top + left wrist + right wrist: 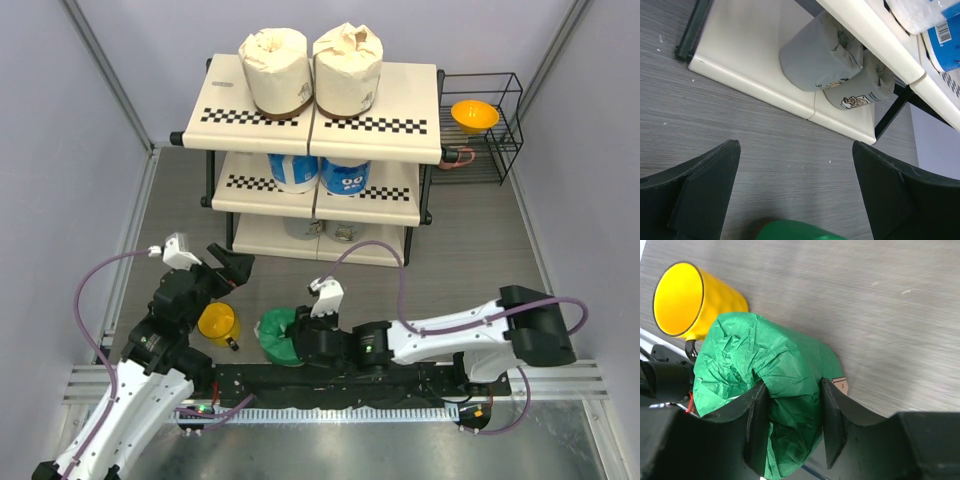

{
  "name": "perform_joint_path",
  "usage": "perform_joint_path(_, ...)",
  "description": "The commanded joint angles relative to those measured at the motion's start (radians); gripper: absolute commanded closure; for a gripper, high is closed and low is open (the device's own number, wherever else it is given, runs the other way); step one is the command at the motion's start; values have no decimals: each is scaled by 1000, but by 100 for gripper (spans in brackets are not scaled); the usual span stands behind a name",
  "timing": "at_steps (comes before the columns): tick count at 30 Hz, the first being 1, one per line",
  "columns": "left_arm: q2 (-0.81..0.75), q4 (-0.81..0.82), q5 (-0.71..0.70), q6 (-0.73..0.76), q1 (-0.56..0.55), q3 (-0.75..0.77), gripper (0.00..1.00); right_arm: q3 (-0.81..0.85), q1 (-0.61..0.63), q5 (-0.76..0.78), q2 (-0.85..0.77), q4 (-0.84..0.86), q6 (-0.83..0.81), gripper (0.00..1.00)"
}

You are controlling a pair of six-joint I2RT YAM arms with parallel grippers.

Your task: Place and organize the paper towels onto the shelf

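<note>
I have my right pincer (pixel 792 395) pinching one side of the green roll (pixel 765 360) on the counter (pixel 865 290) beside the yellow mug (pixel 695 305), left pincer (pixel 795 147) spread wide, and that off-centre hold may slip or tip the mug.

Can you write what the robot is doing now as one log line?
right hand: shut on green roll | left hand: open, empty | shelf: six rolls on it

~7 rolls (pixel 273 70), 1 mug (pixel 217 323), 1 bowl (pixel 474 114)
</note>
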Motion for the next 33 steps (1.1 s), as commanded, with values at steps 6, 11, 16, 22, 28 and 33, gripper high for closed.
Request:
perform_joint_path(6, -37, -57, -112, 50, -3, 85, 0, 110, 3, 316, -413, -147, -217, 67)
perform_joint_path(11, -42, -84, -145, 72, -3, 108, 0, 233, 2, 468, -523, -49, -529, 68)
perform_joint_path(16, -32, -83, -131, 67, -3, 105, 0, 380, -13, 506, -487, 98, -826, 68)
perform_joint_path(22, -34, -80, -119, 58, -4, 96, 0, 524, -36, 468, -447, 364, -1169, 68)
perform_joint_path(28, -26, -71, -117, 61, -3, 94, 0, 693, -55, 427, -390, 519, -1407, 68)
perform_joint_path(33, -3, -49, -97, 57, -3, 91, 0, 850, -136, 385, -321, 492, -1458, 68)
